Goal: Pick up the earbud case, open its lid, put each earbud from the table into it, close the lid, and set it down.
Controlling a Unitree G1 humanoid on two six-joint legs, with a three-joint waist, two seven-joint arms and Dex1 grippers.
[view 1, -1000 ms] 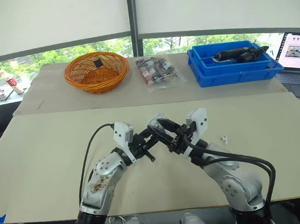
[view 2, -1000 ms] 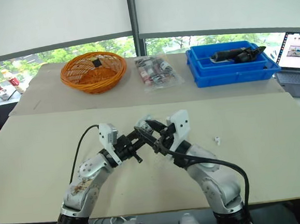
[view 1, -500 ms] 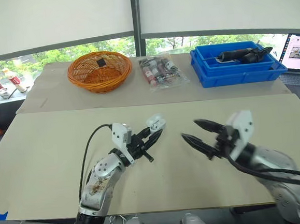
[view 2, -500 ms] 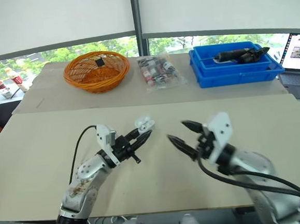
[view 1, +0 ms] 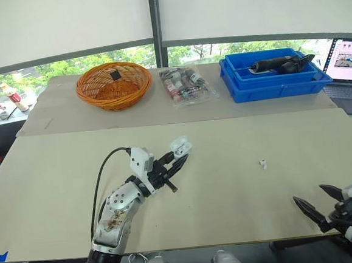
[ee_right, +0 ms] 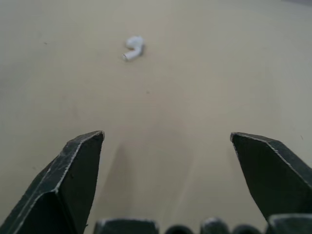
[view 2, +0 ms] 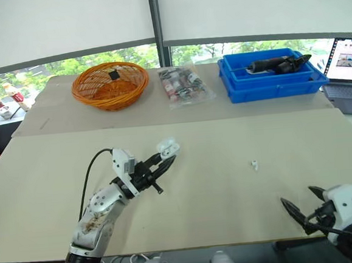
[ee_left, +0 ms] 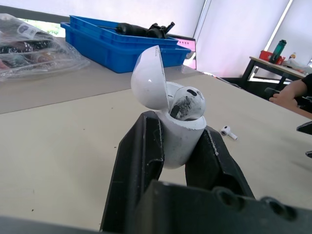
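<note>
i'm swinging the right gripper (view 1: 308,194), spread and empty, away from the case (view 1: 181,147) toward the earbud (view 1: 263,163) on the table (view 1: 57,177) (one is already seated) while the left gripper (view 1: 178,159) is clamping the open case.

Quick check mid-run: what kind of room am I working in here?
Probably an office or lab test bench: a wide beige table beside windows with white roller blinds, an open grey laptop, and a blue plastic bin holding a black tool.
</note>
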